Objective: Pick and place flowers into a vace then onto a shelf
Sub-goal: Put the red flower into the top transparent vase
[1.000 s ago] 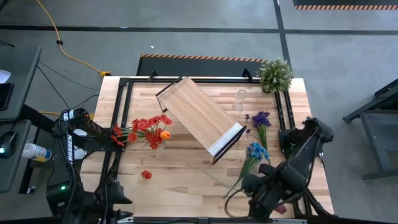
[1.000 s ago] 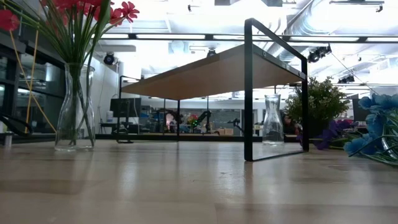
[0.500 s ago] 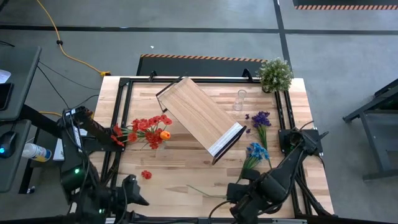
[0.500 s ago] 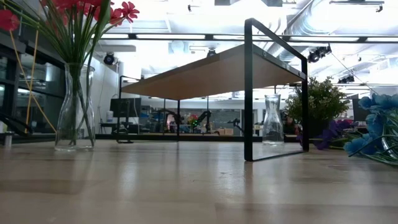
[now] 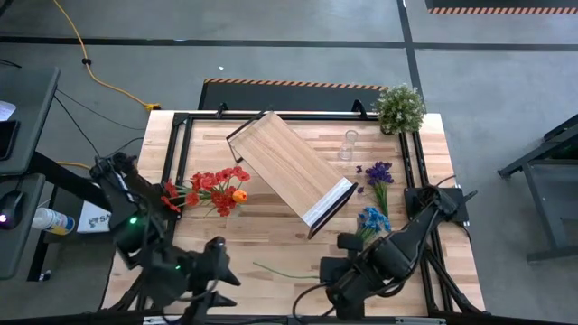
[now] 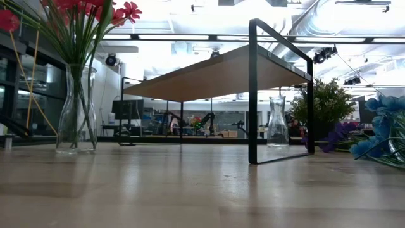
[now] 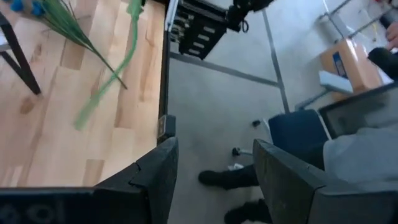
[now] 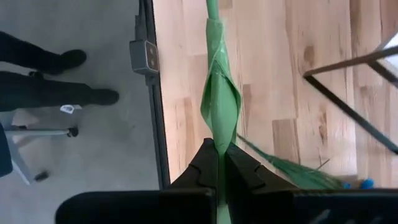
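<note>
The right gripper (image 8: 217, 163) was clamped on a green flower stem (image 8: 219, 93) at the table's near edge, carrying it high across the light wood, apparently for handing across or for a vase. The left gripper (image 7: 214, 171), fingers parted and empty, hung high just inside the same edge, seemingly ready to take the stem. Red and orange flowers (image 5: 213, 188) already stood in the vase (image 6: 76, 109) at left; blue flowers (image 5: 372, 219) and purple flowers (image 5: 378, 173) lay beside the shelf (image 5: 291, 172), near an empty vase (image 5: 349, 144).
</note>
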Controlling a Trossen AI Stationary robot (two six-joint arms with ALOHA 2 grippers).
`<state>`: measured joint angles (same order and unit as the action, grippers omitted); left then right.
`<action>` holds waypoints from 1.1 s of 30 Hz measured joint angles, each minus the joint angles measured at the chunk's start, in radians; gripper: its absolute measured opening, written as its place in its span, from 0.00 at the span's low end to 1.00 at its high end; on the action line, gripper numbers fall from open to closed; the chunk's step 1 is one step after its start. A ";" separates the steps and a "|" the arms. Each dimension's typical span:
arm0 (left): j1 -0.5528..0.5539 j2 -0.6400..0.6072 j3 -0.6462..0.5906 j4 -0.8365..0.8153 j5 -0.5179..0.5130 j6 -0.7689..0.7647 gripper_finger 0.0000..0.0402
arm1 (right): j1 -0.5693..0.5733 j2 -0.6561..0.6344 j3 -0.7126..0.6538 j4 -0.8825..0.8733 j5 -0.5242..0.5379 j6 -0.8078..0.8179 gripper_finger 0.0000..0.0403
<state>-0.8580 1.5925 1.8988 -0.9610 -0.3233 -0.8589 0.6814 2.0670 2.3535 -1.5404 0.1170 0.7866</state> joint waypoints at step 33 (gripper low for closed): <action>0.334 0.070 -0.001 -0.017 0.372 0.248 0.41 | -0.105 0.002 0.003 0.083 -0.072 -0.299 0.00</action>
<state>-0.5243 1.6623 1.8980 -0.9779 0.0484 -0.6108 0.5759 2.0689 2.3562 -1.4578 0.0451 0.4881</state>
